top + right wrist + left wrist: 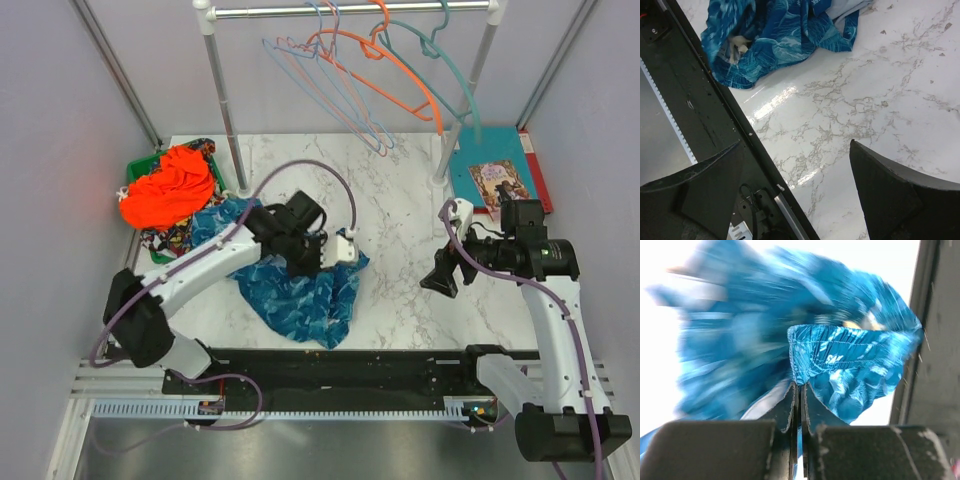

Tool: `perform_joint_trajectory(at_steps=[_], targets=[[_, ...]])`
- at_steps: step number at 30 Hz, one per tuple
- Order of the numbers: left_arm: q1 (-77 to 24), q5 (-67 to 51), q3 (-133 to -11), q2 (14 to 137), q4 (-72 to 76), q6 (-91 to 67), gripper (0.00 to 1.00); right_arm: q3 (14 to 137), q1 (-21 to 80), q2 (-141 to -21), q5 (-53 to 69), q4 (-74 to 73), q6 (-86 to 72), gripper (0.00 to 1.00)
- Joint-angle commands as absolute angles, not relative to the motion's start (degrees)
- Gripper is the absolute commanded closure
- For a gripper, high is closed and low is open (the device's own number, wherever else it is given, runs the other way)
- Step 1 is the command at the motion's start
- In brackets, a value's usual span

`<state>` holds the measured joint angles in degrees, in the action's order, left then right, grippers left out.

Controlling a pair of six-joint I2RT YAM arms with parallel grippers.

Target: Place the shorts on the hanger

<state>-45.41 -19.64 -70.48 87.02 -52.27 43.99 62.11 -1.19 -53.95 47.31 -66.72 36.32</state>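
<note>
The dark-blue printed shorts (295, 290) lie crumpled on the marble table, left of centre. My left gripper (312, 262) is over them and shut on a fold of the shorts (850, 365), with cloth pinched between its fingers. The shorts also show at the top left of the right wrist view (780, 35). The pale blue hanger (325, 85) hangs on the rail at the back. My right gripper (440, 275) is open and empty above bare table at the right, apart from the shorts.
A pink hanger (345, 100), an orange hanger (400, 70) and a teal hanger (450, 70) hang on the same rail (350, 10). An orange garment (170, 185) sits in a green bin at the left. A book (495, 180) lies at the back right. A black strip (705, 100) edges the table front.
</note>
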Motion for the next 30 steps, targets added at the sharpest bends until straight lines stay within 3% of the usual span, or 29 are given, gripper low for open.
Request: perform_joint_trajectory(at_steps=[1, 6, 11, 16, 20, 30], targets=[[-39.48, -23.63, -85.74, 75.86, -51.06, 35.09, 0.98, 64.77, -0.44, -56.41, 51.85, -66.45, 37.53, 0.09], [-25.86, -29.61, -90.88, 70.94, -50.54, 31.91, 0.98, 65.74, 3.25, -58.88, 51.68, -65.4, 36.3, 0.11], [-14.26, -32.34, -85.97, 66.36, -45.27, 27.25, 0.98, 64.78, 7.11, -59.24, 50.37, -60.05, 33.67, 0.11], [-11.43, -27.6, -80.61, 64.86, -42.37, 20.5, 0.98, 61.27, 16.49, -60.64, 46.06, -53.01, 27.52, 0.15], [-8.44, -26.81, -80.51, 66.7, -42.01, 16.09, 0.98, 57.22, 26.35, -62.49, 38.25, -38.72, 20.49, 0.18], [-5.01, -27.86, -80.42, 71.71, -42.63, 10.28, 0.98, 55.46, 47.8, -78.9, 16.62, -16.19, 18.81, 0.19]])
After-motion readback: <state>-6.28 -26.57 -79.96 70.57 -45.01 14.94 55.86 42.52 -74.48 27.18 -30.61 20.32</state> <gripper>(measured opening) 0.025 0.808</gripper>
